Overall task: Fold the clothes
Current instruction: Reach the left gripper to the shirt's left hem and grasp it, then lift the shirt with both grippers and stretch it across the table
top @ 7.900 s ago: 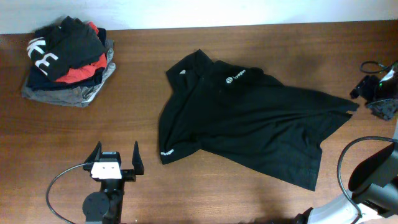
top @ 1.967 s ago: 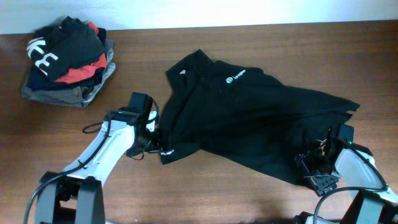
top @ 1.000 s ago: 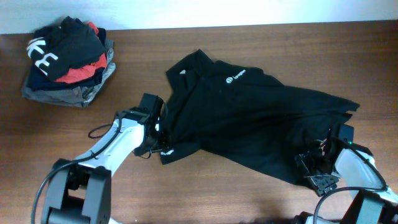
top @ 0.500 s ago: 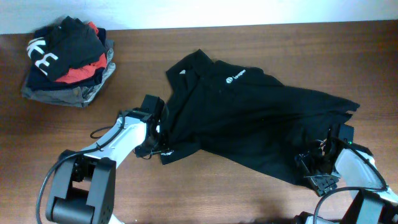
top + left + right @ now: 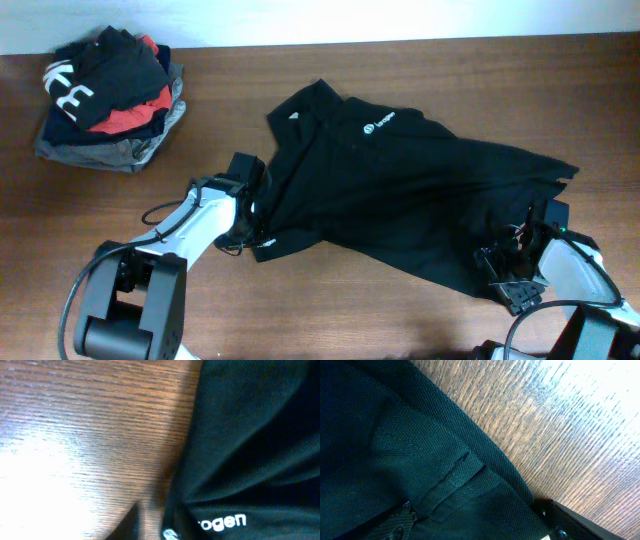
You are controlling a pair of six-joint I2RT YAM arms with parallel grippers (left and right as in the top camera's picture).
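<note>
Shows black top [image 5: 400,190] spread on tabletop [image 5: 330,305], left pincer [image 5: 250,222] at its sleeve cuff, right pincer [image 5: 500,272] at its lower hem corner. The left pincer is closing on the fabric; the right pincer is open and grips none.

**Inspector:** Colour of the top [image 5: 400,190]?
**Assistant:** Solid black, fine mesh knit (it reads dark green in the wrist views). The logo [image 5: 378,124] and sleeve lettering [image 5: 222,522] are white.
**Inspector:** The pile [image 5: 105,95]?
**Assistant:** Black with white marks uppermost, red beneath, then navy, grey lowest.
**Inspector:** The table [image 5: 330,310]?
**Assistant:** Brown, straight wood grain, pale glare patches.
</note>
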